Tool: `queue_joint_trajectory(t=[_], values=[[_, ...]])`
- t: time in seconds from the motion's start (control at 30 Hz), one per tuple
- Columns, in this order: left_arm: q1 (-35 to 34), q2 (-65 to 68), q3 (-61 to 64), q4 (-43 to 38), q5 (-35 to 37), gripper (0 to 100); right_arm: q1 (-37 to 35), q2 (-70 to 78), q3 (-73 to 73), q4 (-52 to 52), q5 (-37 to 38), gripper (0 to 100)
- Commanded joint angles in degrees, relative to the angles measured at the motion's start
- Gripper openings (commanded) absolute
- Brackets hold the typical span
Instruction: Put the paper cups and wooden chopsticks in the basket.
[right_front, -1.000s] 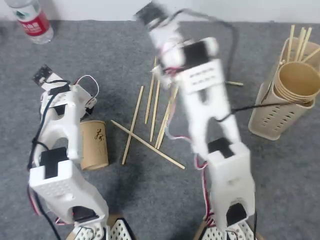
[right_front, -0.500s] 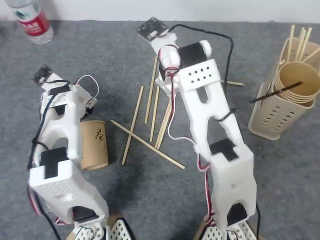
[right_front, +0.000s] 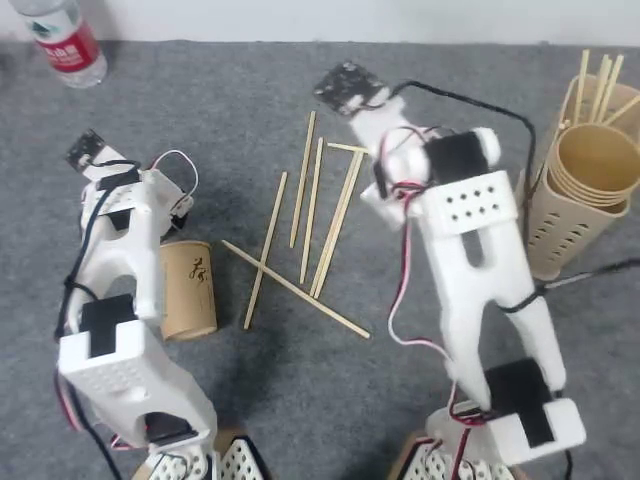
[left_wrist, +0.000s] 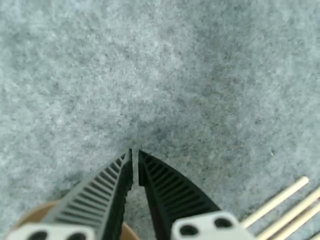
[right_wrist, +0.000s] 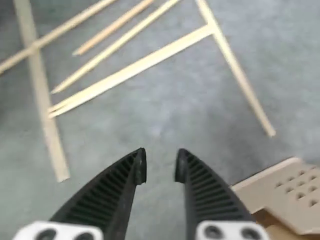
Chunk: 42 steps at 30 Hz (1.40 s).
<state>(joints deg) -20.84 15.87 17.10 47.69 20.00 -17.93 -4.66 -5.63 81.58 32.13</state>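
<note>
A brown paper cup (right_front: 187, 288) lies on its side on the grey mat, right beside the left arm (right_front: 125, 240). The left gripper (left_wrist: 134, 153) is shut, its tips over bare mat, with the cup's rim (left_wrist: 30, 222) just beneath it. Several wooden chopsticks (right_front: 312, 215) lie scattered mid-mat. The right arm (right_front: 450, 200) stands between them and the beige basket (right_front: 560, 235). The basket holds stacked paper cups (right_front: 600, 160) and upright chopsticks (right_front: 592, 85). The right gripper (right_wrist: 160, 165) is open a little and empty, above mat beside the loose chopsticks (right_wrist: 135, 67) and the basket's corner (right_wrist: 280, 192).
A plastic water bottle (right_front: 62, 40) lies at the far left corner of the mat. Cables (right_front: 405, 290) hang along the right arm. Bare mat shows in front of the chopsticks, between the two arm bases.
The right arm has swung rightward, from over the chopstick pile toward the basket. The left arm and the lying cup have not moved.
</note>
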Motion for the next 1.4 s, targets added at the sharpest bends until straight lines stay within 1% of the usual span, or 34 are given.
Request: queue_joint_trajectory(t=[0.0, 0.1, 0.2, 0.33, 0.53, 0.83, 0.93, 1.03, 1.17, 1.2, 1.3, 1.37], values=[[0.5, -1.8, -0.3, -0.7, 0.2, 1, 3.9, 2.2, 6.6, -17.9, 6.3, 18.1], [0.5, -1.8, -0.3, -0.7, 0.2, 1, 5.4, 9.8, 7.6, -25.9, 10.0, 20.9], [0.5, -1.8, -0.3, -0.8, 0.2, 1, 5.7, 17.9, 3.9, -29.8, 10.6, 21.0], [0.5, -1.8, -0.3, -0.9, 0.2, 1, 5.7, 29.1, -6.9, -30.7, 10.6, 21.0], [0.5, -1.8, -0.3, -0.9, 0.2, 1, 6.5, 47.7, -27.7, -30.0, 10.6, 21.1], [0.5, -1.8, -0.3, -0.9, 0.2, 1, 8.0, 72.5, -63.3, -18.1, 11.0, 21.2], [0.5, -1.8, -0.3, -0.9, 0.2, 1, 8.5, 79.8, -72.8, -14.5, 13.8, 21.0], [0.5, -1.8, -0.3, -0.9, 0.2, 1, 8.7, 85.1, -77.2, -12.5, 16.3, 20.9], [0.5, -1.8, -0.3, -0.9, 0.2, 1, 9.1, 87.2, -77.8, -9.2, 18.4, 20.2], [0.5, -1.8, -0.3, -0.9, 0.2, 1, 9.1, 87.2, -77.8, -7.5, 20.6, 17.8], [0.5, -1.8, -0.3, -0.9, 0.2, 1, 8.2, 86.8, -78.2, -1.9, 27.8, 6.0], [0.5, -1.8, -0.3, -0.9, 0.2, 1, 7.4, 86.1, -78.3, 1.9, 30.1, 0.9]])
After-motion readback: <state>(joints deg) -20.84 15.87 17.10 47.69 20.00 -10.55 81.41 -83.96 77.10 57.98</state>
